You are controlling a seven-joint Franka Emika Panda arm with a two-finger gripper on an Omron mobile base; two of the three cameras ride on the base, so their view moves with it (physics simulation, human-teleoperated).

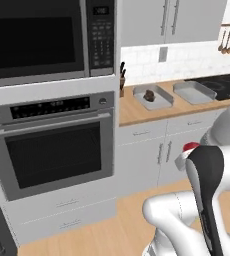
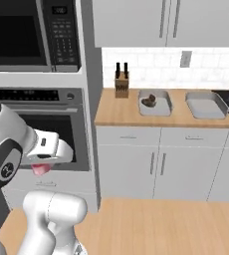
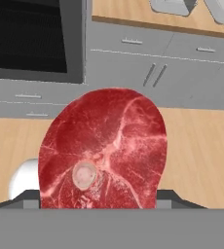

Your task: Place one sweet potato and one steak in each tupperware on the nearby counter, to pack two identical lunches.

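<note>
The gripper (image 3: 98, 206) grips a red steak (image 3: 104, 151), which hides its fingertips. On the counter (image 2: 131, 113) sit 2 tupperware trays: the left tupperware (image 2: 155, 103) holds a brown item too small to identify, the right tupperware (image 2: 205, 105) looks bare.

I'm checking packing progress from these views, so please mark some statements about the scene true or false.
1. The claw holds a raw red steak. True.
2. Both trays on the counter are empty. False: the left tupperware holds a brown item, which looks like a sweet potato; the right tupperware is empty.
3. The two trays sit side by side on the wood-grain counter. True.
4. The knife block stands between the trays. False: it stands left of both, near the counter's end.
5. The oven door hangs open. False: it is closed.
</note>
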